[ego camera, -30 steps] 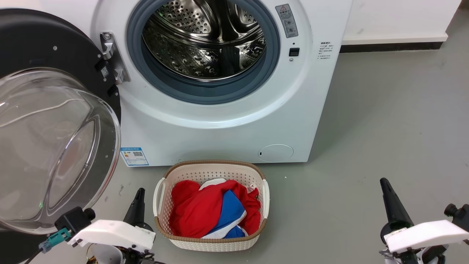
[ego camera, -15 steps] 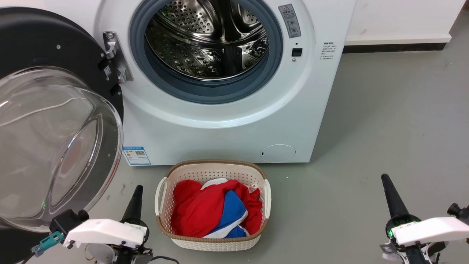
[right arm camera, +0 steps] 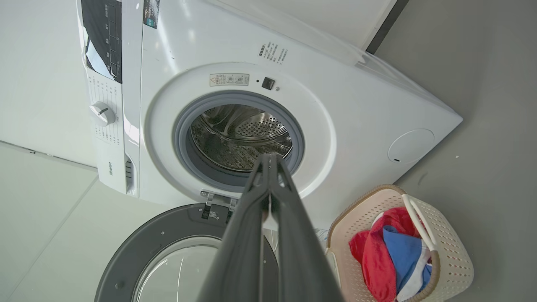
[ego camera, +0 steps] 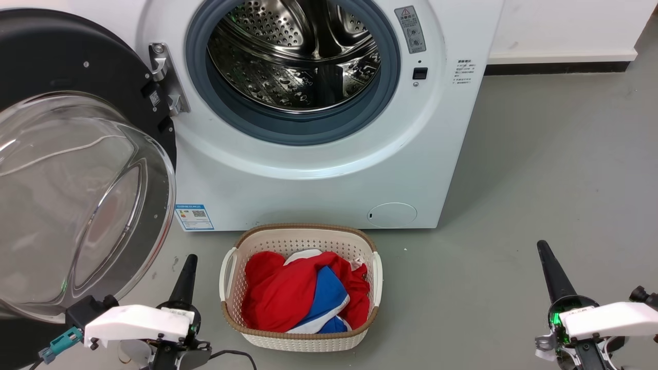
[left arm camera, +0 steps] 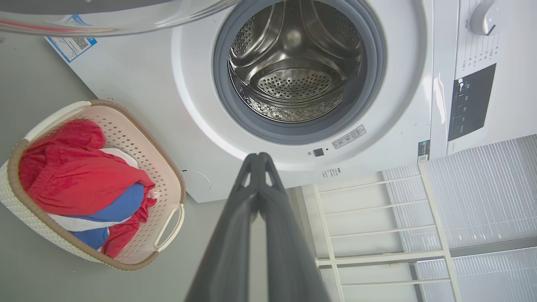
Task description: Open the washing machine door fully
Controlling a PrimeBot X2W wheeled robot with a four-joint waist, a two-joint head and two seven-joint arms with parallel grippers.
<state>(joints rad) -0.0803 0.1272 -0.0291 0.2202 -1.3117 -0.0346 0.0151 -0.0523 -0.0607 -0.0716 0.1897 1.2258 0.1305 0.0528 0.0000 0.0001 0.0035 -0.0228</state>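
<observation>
The white washing machine (ego camera: 318,180) fills the upper middle of the head view, its steel drum (ego camera: 295,56) exposed. The washing machine door (ego camera: 77,195), black-rimmed with a bulging glass bowl, is swung wide out to the left on its hinge (ego camera: 167,79). My left gripper (ego camera: 188,264) is shut and empty, low at the left just below the door's glass. My right gripper (ego camera: 544,252) is shut and empty too, at the lower right over bare floor, far from the machine. The drum (left arm camera: 295,71) and shut gripper (left arm camera: 258,157) show in the left wrist view; the door (right arm camera: 168,251) and shut gripper (right arm camera: 268,158) show in the right wrist view.
A cream laundry basket (ego camera: 300,339) with red, blue and white clothes sits on the grey floor in front of the machine, between my grippers. Grey floor (ego camera: 540,169) stretches to the right. A white wall with dark skirting (ego camera: 555,67) runs behind.
The whole head view has shifted slightly right, so the camera moved. Both gripper tips sit a little higher in the picture. The door stays wide open.
</observation>
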